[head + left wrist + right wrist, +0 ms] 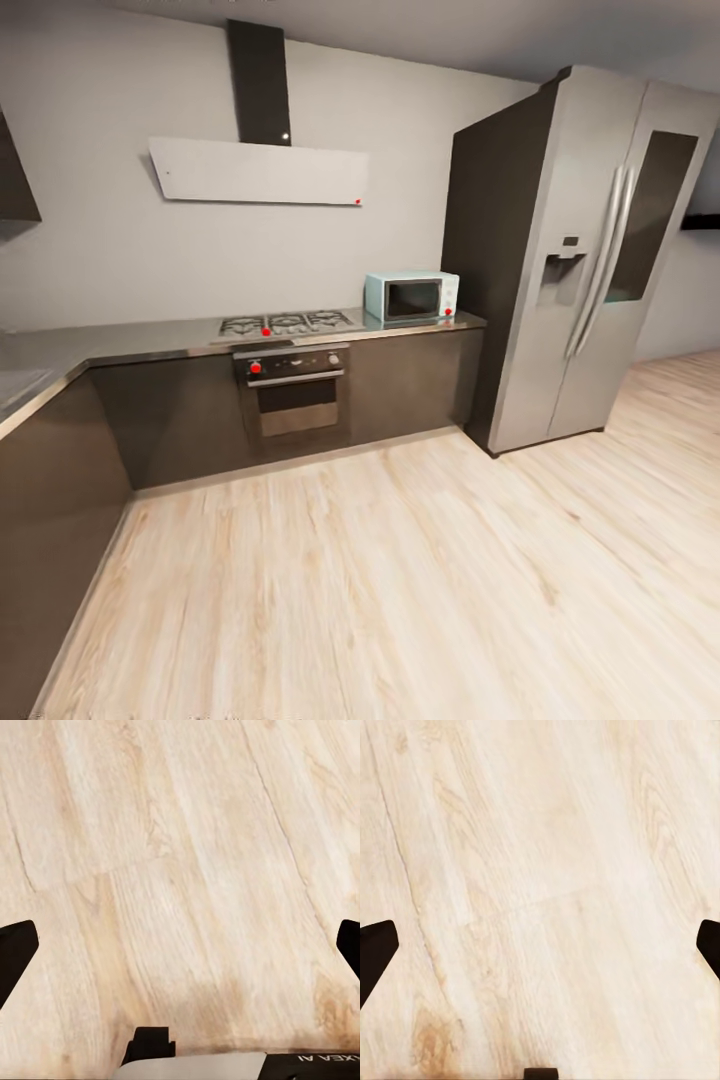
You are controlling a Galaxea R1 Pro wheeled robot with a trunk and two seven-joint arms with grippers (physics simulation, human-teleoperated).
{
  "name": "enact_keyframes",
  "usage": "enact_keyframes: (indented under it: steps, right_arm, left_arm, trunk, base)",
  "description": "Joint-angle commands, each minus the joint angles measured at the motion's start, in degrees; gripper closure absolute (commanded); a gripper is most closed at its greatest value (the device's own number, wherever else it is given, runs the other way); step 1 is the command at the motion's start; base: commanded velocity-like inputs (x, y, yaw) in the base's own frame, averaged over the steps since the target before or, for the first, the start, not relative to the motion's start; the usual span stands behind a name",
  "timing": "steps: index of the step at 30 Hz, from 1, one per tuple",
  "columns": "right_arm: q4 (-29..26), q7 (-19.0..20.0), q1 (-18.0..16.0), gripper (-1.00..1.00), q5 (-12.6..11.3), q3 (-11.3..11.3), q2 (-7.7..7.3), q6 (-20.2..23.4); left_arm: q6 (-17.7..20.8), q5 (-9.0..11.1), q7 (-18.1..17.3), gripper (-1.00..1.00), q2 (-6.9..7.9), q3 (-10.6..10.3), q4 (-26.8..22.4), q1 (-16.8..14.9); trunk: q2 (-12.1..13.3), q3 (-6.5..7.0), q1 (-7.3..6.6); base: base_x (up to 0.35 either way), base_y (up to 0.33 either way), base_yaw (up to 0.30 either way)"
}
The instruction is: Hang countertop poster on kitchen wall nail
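My left gripper point(180, 945) is spread wide, its two dark fingertips point(15, 952) sitting at opposite edges of the left wrist view with nothing between them, and below it lies pale wooden floor point(180, 855) with long grain lines and a plank seam. My right gripper point(540, 945) is spread just as wide, holding nothing, its dark fingertips point(375, 952) likewise at the edges of the right wrist view over the same light planks point(540, 870). From my head camera, well ahead of both grippers, I see a dark brown counter point(150, 340) with a shiny steel-looking top, which runs along the light-grey wall point(100, 240) and turns a corner toward my left side. Set into it are a gas hob point(288, 323) and, beneath that, a built-in oven point(292, 392) with a red knob. A pale blue microwave point(411, 297) stands on the counter's far right end, just beside a tall silver fridge point(590, 260) with dark side panels. Above the hob hangs a flat white extractor hood point(260, 172) with a dark chimney point(259, 80). On the wall I cannot make out any nail; specks that small would be lost in the soft render. The counter's left stretch is cut off by the frame edge, as is a dark cupboard point(15, 170) high on the left, and the fridge's right door runs out of frame.
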Motion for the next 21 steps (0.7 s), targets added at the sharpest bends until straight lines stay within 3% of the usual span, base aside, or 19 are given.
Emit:
enact_keyframes:
  steps: [1, 21]
  right_arm:
    - [0.0, 0.0, 0.0, -1.0, 0.0, 0.0, 0.01, -0.2]
    - [0.0, 0.0, 0.0, -1.0, 0.1, 0.0, 0.09, -0.2]
  left_arm:
    - [0.0, 0.0, 0.0, -1.0, -0.03, 0.1, -0.1, 0.0]
    - [0.0, 0.0, 0.0, -1.0, -0.03, 0.1, -0.1, 0.0]
  trunk:
    - [0.0, -0.05, 0.0]
    - [0.0, -0.05, 0.0]
  base:
    - [0.0, -0.008, 0.276]
    - [0.0, -0.001, 0.288]
